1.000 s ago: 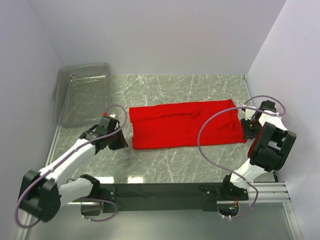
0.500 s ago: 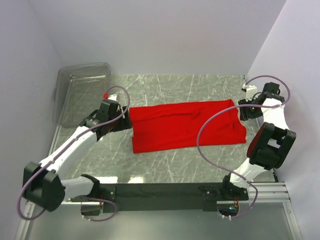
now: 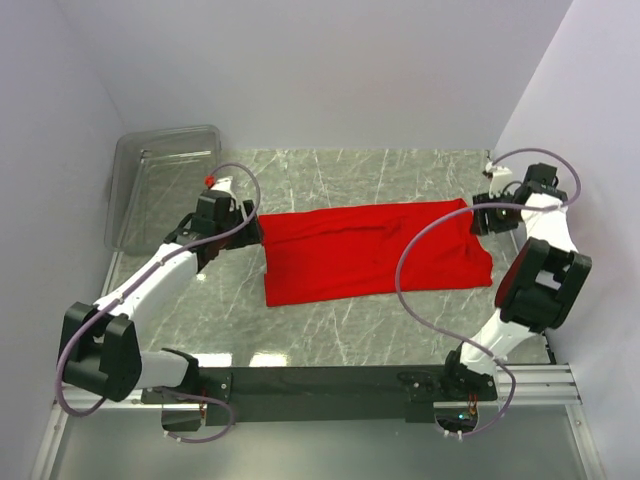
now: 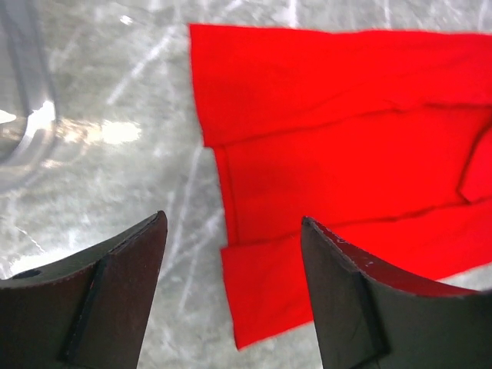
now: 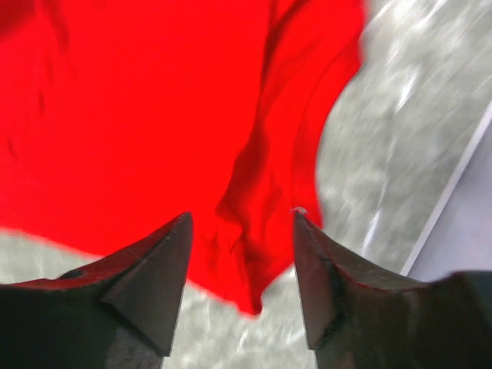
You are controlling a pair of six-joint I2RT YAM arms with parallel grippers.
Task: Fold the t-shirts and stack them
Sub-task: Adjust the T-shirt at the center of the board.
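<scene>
We see the red t-shirt [image 3: 375, 250] lying across the middle of the bench [image 3: 400, 170] as a long band, already doubled over lengthwise. The left end effector [image 4: 231, 223] is released. Its jaws stand wide apart over the shirt's left edge and grip nothing. The right end effector [image 5: 240, 217] is likewise released and empty, above the rumpled right-hand end.

We judge the main risk to be a partial pinch. The left wrist view shows stacked layers with stepped edges, and closing on the top layer alone would peel the fold open. On the right the cloth is bunched into soft ridges, so a grasp there could trap a wrinkle and carry it into the next fold. If one side lifts ahead of the other, the band would skew.

The bench looks smooth and glossy, a grey-green marbled surface, so the soft matte fabric may slide rather than crease cleanly. A clear plastic tub [image 3: 165, 130] with rounded corners sits at the left rear, apart from the shirt.
</scene>
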